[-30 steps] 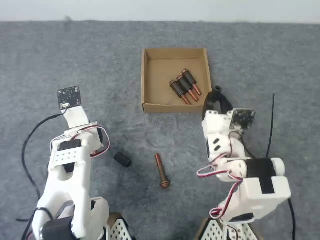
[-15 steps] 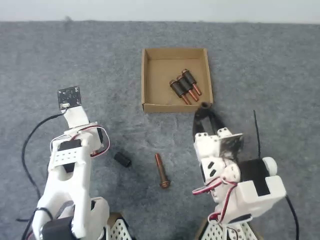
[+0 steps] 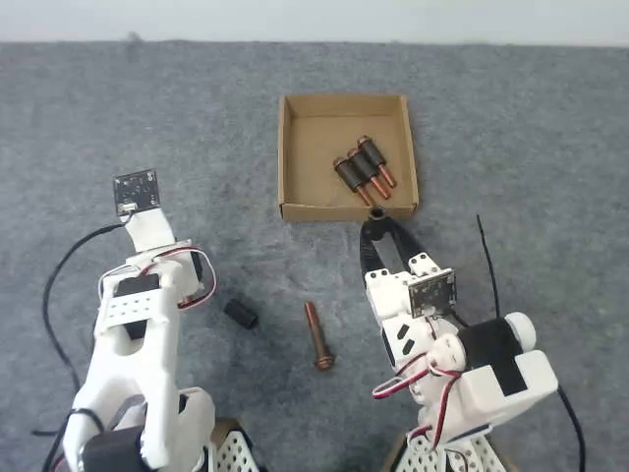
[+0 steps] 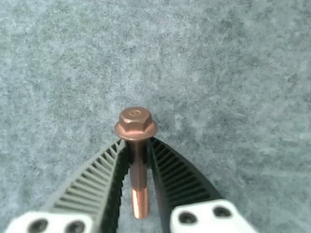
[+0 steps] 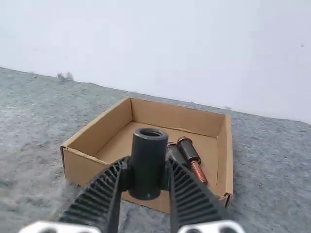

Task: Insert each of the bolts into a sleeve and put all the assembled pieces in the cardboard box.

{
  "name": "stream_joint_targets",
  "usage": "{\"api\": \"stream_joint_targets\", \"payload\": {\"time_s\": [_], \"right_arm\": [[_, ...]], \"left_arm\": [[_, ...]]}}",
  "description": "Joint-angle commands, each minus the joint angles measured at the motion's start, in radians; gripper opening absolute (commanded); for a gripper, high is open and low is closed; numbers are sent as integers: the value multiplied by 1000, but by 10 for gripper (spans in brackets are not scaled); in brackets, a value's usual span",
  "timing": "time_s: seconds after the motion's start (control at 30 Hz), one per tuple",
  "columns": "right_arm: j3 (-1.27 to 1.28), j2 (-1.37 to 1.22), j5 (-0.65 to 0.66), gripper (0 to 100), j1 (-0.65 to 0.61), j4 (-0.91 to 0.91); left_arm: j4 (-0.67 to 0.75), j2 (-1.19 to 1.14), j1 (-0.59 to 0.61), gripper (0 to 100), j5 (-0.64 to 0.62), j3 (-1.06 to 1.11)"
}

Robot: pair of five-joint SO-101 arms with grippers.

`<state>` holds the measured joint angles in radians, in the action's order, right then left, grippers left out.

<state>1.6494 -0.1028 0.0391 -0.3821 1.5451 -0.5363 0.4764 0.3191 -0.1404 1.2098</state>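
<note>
My left gripper is shut on a copper bolt, gripped by the shank with its hex head pointing away, above the grey carpet. My right gripper is shut on a black sleeve, held upright just in front of the cardboard box. From above, that sleeve and the right gripper hang by the front wall of the box, near its right corner. Three assembled pieces lie side by side inside. Another bolt and a loose black sleeve lie on the carpet between the arms.
The left arm stands at the near left with a black cable looping beside it. A thin black wire runs along the right arm. A white wall rises behind the box.
The right arm swung left and drew back, carrying the sleeve from the box's right front corner to the middle-right of its front wall. The left arm has stayed put.
</note>
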Motion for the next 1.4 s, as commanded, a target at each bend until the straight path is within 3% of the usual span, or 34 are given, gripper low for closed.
{"api": "stream_joint_targets", "payload": {"time_s": [0.0,0.33,0.7,0.9,1.0,1.37], "right_arm": [[28,38,9,7,-31,19],[28,38,15,7,-197,21],[25,38,12,7,-202,-50],[25,38,12,7,-202,-65],[25,38,12,7,-202,-70],[28,38,14,7,-202,-71]], "left_arm": [[26,41,3,12,-5,-5],[48,40,2,12,-5,-2],[61,43,2,12,-5,-4],[298,43,0,12,-6,-7],[405,44,-57,12,-6,-2],[557,44,-259,12,-9,-2]]}}
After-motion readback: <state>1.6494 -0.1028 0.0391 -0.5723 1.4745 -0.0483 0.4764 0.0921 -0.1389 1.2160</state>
